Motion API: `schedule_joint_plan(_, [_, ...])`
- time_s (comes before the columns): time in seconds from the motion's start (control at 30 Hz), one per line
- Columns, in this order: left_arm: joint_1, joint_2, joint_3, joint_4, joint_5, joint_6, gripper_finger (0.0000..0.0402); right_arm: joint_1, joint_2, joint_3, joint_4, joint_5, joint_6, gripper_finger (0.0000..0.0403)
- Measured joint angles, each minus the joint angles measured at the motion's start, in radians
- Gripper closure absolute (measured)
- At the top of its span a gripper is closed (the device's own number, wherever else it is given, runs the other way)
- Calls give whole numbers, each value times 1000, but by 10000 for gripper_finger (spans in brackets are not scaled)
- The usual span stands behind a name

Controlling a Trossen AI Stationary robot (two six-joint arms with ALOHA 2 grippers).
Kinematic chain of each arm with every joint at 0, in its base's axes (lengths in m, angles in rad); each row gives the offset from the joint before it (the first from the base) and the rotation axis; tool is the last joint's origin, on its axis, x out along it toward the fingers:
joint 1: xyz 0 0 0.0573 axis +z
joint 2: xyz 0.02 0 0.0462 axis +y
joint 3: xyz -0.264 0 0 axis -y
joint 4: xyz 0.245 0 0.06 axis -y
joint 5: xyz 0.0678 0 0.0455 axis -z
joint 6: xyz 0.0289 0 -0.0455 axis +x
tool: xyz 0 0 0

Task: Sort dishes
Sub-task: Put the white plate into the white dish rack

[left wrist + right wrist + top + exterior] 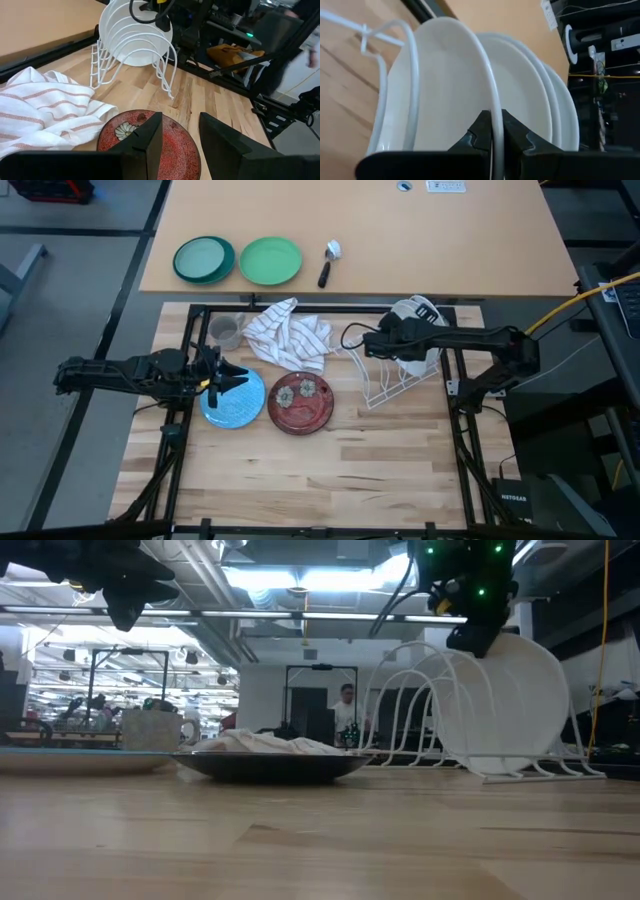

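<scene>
My right gripper (493, 135) is shut on a white plate (445, 90) that stands on edge in the white wire rack (385, 385) at the table's right. It hangs over the rack in the high view (390, 345) and at the plate's top in the low view (478, 640). More white plates (132, 30) stand behind it. My left gripper (228, 377) is open and empty, high above the light blue plate (240, 405). The dark red flowered plate (302, 402) lies flat beside it and shows past the left fingers (112, 135). My right gripper pinches the white plate's upper rim (492, 107) between its two fingers, which lie across the rim. The fingers come from above, pointing down (478, 640). The plate stands upright, its lower edge in the rack (500, 765).
A striped white towel (288, 335) and a small grey cup (225, 332) lie at the table's far side. Two green plates (238, 260) and a black-handled utensil (328, 262) sit on the tan table beyond. A person (345, 710) stands far off. Bare wood lies at the near side (320, 470).
</scene>
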Motion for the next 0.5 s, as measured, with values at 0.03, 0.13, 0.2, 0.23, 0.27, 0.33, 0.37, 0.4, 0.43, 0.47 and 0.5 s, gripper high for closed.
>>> schedule_joint_plan(0.03, [0,0,0,-1,0,-2,284,0,1,0,12,8,-1,386])
schedule_joint_plan(0.13, [0,0,0,0,0,-3,284,-1,3,-2,42,16,1,373])
schedule_joint_plan(0.2, [0,0,0,-1,0,-2,284,-1,4,-2,48,15,9,354])
schedule_joint_plan(0.23, [0,0,0,0,0,-3,284,-2,4,-3,49,12,11,343])
schedule_joint_plan(0.27, [0,0,0,0,0,-3,284,-2,5,-4,49,6,11,333])
schedule_joint_plan(0.33, [0,0,0,-1,0,-3,284,-2,5,-4,46,-3,10,313])
schedule_joint_plan(0.37, [0,0,0,-1,0,-3,284,-2,5,-4,46,-11,9,304])
schedule_joint_plan(0.4, [0,0,0,0,0,-3,284,-2,5,-4,46,-20,9,296])
schedule_joint_plan(0.43, [0,0,0,-1,0,-3,284,-2,5,-4,46,-28,9,287])
schedule_joint_plan(0.47, [0,0,0,-1,0,-3,284,-2,6,-4,45,-36,9,278])
schedule_joint_plan(0.5, [0,0,0,-1,0,-3,284,-2,6,-5,45,-41,9,271])
